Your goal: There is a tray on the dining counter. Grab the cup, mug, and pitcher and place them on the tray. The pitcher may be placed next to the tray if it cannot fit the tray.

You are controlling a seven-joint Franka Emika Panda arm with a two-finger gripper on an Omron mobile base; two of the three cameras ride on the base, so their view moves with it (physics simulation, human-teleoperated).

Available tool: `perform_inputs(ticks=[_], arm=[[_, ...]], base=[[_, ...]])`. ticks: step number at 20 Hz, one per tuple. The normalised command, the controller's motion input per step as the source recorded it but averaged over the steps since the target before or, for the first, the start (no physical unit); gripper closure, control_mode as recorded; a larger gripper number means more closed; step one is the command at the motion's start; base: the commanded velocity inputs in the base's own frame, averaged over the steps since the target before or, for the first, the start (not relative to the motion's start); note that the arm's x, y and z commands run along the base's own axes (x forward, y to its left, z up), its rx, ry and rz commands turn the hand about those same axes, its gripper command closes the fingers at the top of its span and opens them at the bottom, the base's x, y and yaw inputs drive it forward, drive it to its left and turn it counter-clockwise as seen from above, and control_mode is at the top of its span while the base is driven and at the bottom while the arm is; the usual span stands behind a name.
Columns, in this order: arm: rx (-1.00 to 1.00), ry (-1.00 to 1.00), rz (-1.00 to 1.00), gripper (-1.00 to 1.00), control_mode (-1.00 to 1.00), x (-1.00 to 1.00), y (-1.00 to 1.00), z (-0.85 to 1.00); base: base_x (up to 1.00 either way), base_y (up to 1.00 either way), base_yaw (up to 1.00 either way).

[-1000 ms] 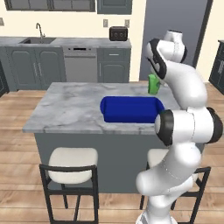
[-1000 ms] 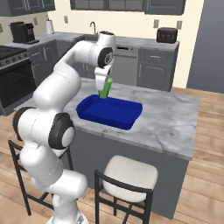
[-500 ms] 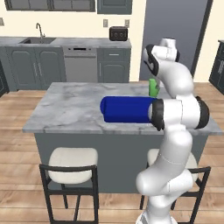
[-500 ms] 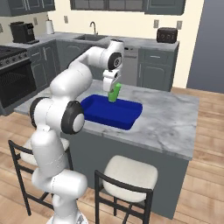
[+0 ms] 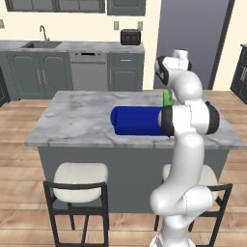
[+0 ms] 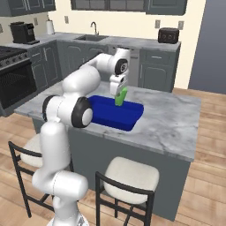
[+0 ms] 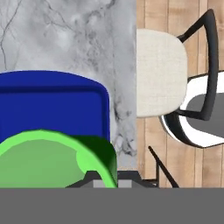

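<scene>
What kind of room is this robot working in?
It looks like a home kitchen: a sink and a dishwasher along the back wall, a stove to one side, and a marble dining counter with stools.

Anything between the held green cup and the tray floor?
Nothing visible. The tool holds the cup tilted over the tray; the bare blue tray floor lies below it in the hand view.
</scene>
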Motion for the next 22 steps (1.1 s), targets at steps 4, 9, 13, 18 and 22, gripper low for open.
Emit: perform_inputs(ticks=[4, 9, 13, 18, 22], arm=[[-0.06, -0.08, 0.00, 1.00, -1.00, 0.35, 0.00, -0.52], [-0.07, -0.19, 0.00, 1.00, -1.00, 0.29, 0.00, -0.45], [-0.07, -0.22, 0.00, 1.00, -1.00, 0.16, -0.03, -0.42], [-0.03, -0.14, -0.02, 1.00, -1.00, 0.08, -0.16, -0.39], [0.00, -0.01, -0.08, 1.00, -1.00, 0.16, -0.16, -0.33]], base=[[0.00, 0.00, 0.00], [0.00, 0.00, 0.00], [0.00, 0.00, 0.00], [0.00, 0.00, 0.00], [0.00, 0.00, 0.00]])
